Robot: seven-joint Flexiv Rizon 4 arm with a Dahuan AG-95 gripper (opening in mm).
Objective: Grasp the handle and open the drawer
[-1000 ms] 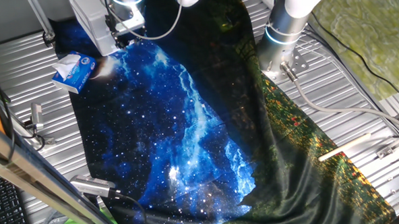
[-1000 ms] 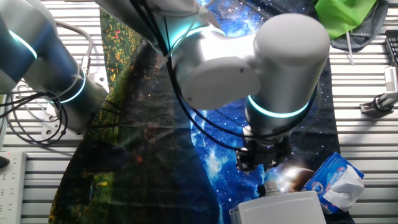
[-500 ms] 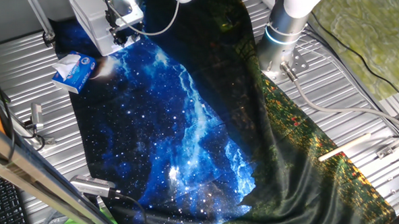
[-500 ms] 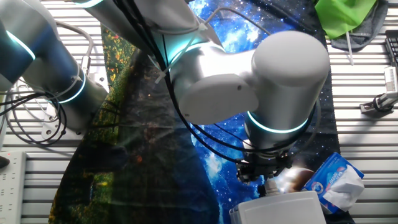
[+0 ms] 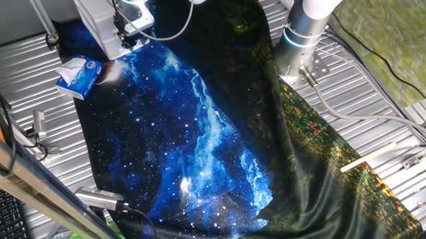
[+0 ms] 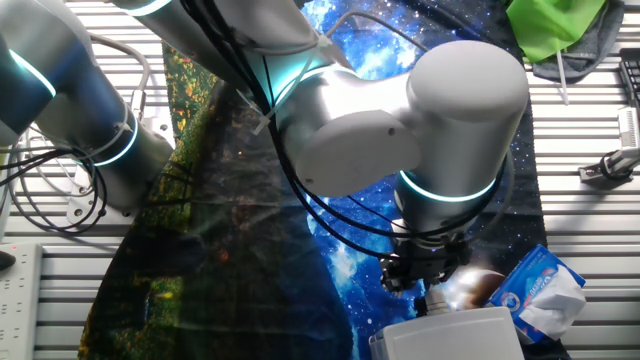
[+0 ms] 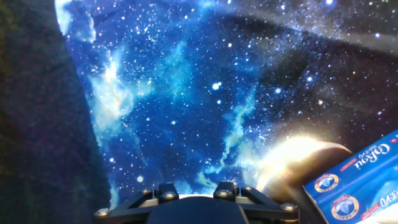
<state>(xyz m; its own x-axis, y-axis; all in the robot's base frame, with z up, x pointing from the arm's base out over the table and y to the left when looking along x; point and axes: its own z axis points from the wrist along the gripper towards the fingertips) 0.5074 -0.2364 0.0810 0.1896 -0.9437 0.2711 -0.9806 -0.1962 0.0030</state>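
Galaxy-print cloth (image 5: 191,133) covers the table, and my pincer (image 6: 432,292), held still over the last second at the drawer (image 5: 95,17) unit's front at far left, seems at the handle, its grip hidden from me

ribbed metal table (image 5: 387,91) under a starry blue cloth (image 5: 176,147); green fabric (image 6: 550,25) beyond

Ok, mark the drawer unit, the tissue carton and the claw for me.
drawer unit (image 5: 95,13), one fixed view, its pale side panel
tissue carton (image 5: 79,76), one fixed view, its blue top face
claw (image 6: 432,292), the other fixed view, its tip by the unit
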